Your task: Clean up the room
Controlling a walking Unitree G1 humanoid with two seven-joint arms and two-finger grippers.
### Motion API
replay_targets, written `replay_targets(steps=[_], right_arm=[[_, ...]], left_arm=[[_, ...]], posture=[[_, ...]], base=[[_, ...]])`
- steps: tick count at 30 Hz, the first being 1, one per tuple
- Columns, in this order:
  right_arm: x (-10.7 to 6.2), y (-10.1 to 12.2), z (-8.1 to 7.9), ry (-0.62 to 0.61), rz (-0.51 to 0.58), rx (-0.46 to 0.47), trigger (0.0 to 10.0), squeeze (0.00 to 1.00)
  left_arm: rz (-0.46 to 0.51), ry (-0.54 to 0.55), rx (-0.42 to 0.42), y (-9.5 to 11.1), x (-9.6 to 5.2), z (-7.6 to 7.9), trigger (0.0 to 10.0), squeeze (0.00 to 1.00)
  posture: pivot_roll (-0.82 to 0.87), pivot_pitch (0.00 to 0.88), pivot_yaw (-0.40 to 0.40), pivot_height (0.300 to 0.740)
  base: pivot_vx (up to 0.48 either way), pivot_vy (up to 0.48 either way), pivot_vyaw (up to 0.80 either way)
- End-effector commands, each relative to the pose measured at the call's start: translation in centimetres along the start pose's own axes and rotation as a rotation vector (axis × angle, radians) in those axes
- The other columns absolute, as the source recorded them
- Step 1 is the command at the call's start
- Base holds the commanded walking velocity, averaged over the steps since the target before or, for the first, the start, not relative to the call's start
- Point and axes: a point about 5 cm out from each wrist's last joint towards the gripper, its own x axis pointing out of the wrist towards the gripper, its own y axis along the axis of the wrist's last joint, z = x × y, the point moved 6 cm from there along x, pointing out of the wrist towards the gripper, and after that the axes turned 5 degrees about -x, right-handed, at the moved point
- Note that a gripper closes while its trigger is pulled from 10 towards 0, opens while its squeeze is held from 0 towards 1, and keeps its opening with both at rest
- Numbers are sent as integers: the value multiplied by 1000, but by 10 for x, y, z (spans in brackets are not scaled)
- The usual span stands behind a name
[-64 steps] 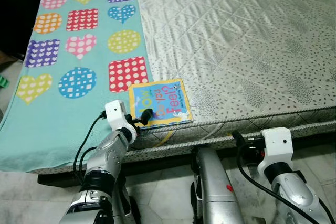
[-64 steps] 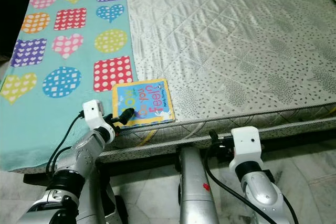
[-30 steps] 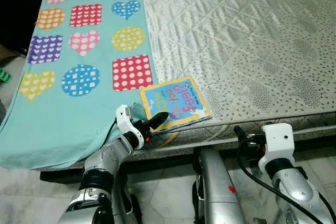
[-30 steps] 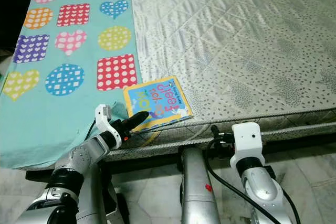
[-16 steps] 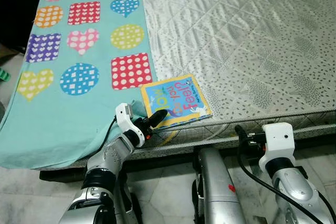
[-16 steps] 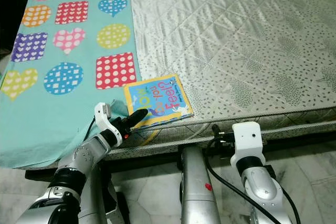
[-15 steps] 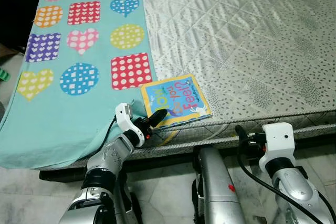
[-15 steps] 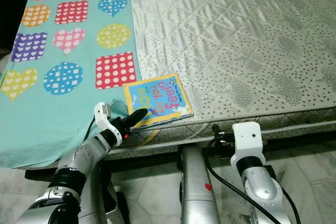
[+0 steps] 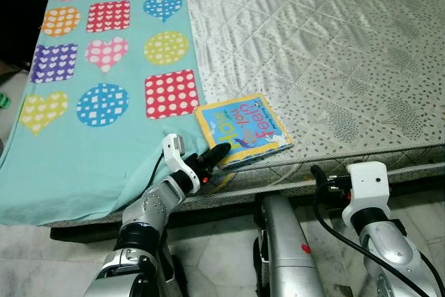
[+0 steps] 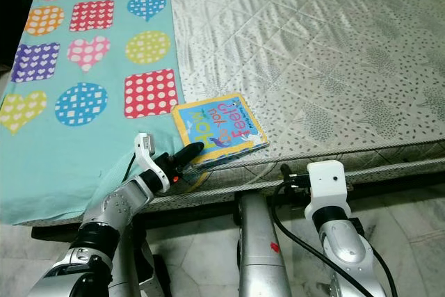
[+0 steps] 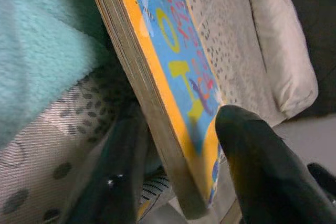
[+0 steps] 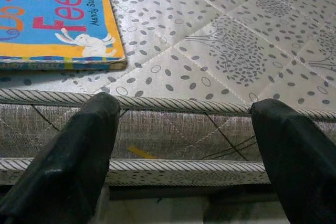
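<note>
OK, left hand point(image 9: 214, 155) pinches the book point(image 9: 243, 129) corner, 1 finger each side, at the bed point(image 9: 334, 67) edge ahead. Seat deeper before lifting. Right hand point(image 12: 184, 145) wide, idle.

Even indoor light, sharp head views, left wrist view dim, blurred close-up

The robot's left arm reaches forward and up, its left hand point(image 9: 214, 156) with fingers clamped on both faces of a board book point(image 9: 243, 129). The right arm is held low, its right hand point(image 12: 186, 166) spread wide, gripping nothing.
</note>
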Motion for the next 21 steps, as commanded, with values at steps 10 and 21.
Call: replay_targets(steps=[10, 21], right_arm=[[-2, -8, 0, -8, -22, 1, 10000, 0], [-2, -9, 0, -11, -24, -1, 10000, 0]], left_arm=[[-31, 19, -35, -16, 0, -5, 0, 0], [73, 5, -81, -1, 2, -3, 0, 0]], posture=[[-322, 260, 39, 536], [-324, 262, 41, 536]], base=[[0, 0, 0], [0, 0, 0]])
